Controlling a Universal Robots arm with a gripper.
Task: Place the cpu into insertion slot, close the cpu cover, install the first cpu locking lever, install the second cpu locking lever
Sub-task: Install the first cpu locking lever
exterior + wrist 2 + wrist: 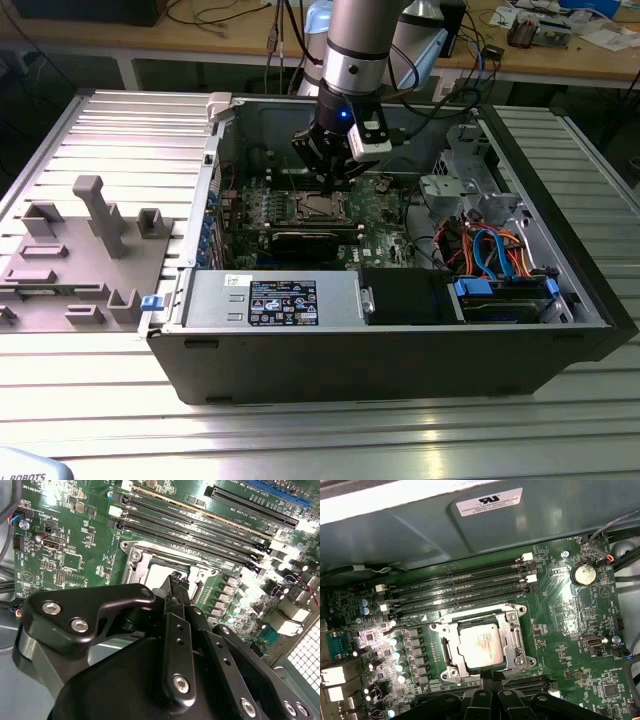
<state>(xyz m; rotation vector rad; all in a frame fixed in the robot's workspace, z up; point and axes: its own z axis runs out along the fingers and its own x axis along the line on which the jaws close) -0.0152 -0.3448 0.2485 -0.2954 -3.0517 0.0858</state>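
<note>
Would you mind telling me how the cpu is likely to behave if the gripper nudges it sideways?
The cpu looks like a flat, rigid metal-topped square, so it probably will not bend or roll. It lies inside the insertion slot, with the cpu cover framing it, so it should hardly slide. Its smooth top likely gives little grip.

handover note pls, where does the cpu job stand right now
End effector: hovering just above the socket inside the open computer case; it carries nothing that shows.
The cpu lies in the insertion slot.
The cpu cover is down, framing the chip.
Done: cpu placed, cover closed.
Left: the locking levers; one is not latched, and whether the other is cannot be told. One thin lever sticks up and out from a socket corner away from the end effector.
</note>
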